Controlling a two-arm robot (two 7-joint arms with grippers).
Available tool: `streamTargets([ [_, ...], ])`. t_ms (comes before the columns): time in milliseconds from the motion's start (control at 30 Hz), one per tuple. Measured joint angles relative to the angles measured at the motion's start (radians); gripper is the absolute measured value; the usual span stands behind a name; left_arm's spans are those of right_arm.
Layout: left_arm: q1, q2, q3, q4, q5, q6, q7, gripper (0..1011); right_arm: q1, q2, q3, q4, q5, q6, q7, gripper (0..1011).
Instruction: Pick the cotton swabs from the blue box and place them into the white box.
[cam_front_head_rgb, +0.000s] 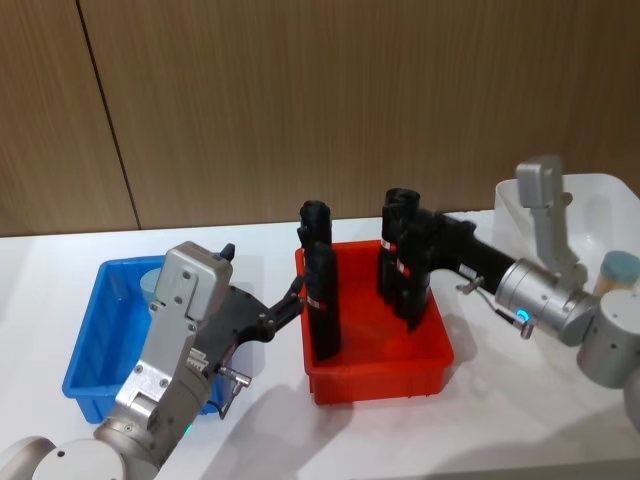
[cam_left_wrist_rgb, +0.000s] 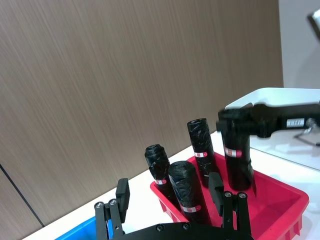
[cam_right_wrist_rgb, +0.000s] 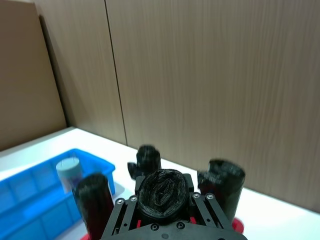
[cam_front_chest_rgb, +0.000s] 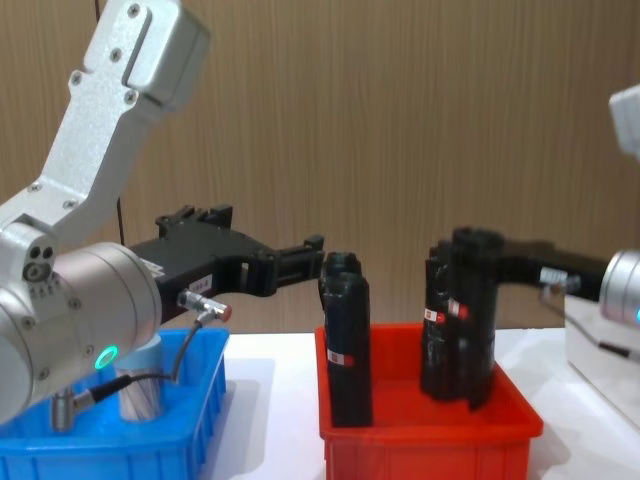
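White bench (cam_front_head_rgb: 260, 420) is carrying three bins before a wood-panelled wall. Nearest, the left tool (cam_front_head_rgb: 292, 300) is hovering open-fingered between the blue box (cam_front_head_rgb: 95, 350) and the red bin (cam_front_head_rgb: 380, 375). A cotton swabs jar (cam_front_head_rgb: 153, 283) is standing in the blue box. Farther over, the right tool (cam_front_head_rgb: 412, 250) is clamping a black roll (cam_front_chest_rgb: 478, 310) in the red bin; another jar (cam_front_head_rgb: 618, 272) is sitting in the white box (cam_front_head_rgb: 600, 195)
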Motion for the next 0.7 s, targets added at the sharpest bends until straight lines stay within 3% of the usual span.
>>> streamTargets([
  [167, 0.000, 0.000, 0.000, 0.000, 0.000, 0.000, 0.000, 1000, -0.071, 0.030, 0.014, -0.187, 0.006, 0.064, -0.052, 403],
  [200, 0.000, 0.000, 0.000, 0.000, 0.000, 0.000, 0.000, 1000, -0.071, 0.030, 0.014, -0.187, 0.006, 0.064, -0.052, 394],
  [267, 0.000, 0.000, 0.000, 0.000, 0.000, 0.000, 0.000, 1000, -0.108, 0.046, 0.023, -0.285, 0.005, 0.098, -0.089, 388],
  [300, 0.000, 0.000, 0.000, 0.000, 0.000, 0.000, 0.000, 1000, -0.108, 0.046, 0.023, -0.285, 0.005, 0.098, -0.089, 388],
  [500, 0.000, 0.000, 0.000, 0.000, 0.000, 0.000, 0.000, 1000, -0.172, 0.077, 0.039, -0.459, -0.013, 0.161, -0.179, 371],
  [700, 0.000, 0.000, 0.000, 0.000, 0.000, 0.000, 0.000, 1000, -0.215, 0.104, 0.057, -0.577, -0.038, 0.204, -0.263, 371],
])
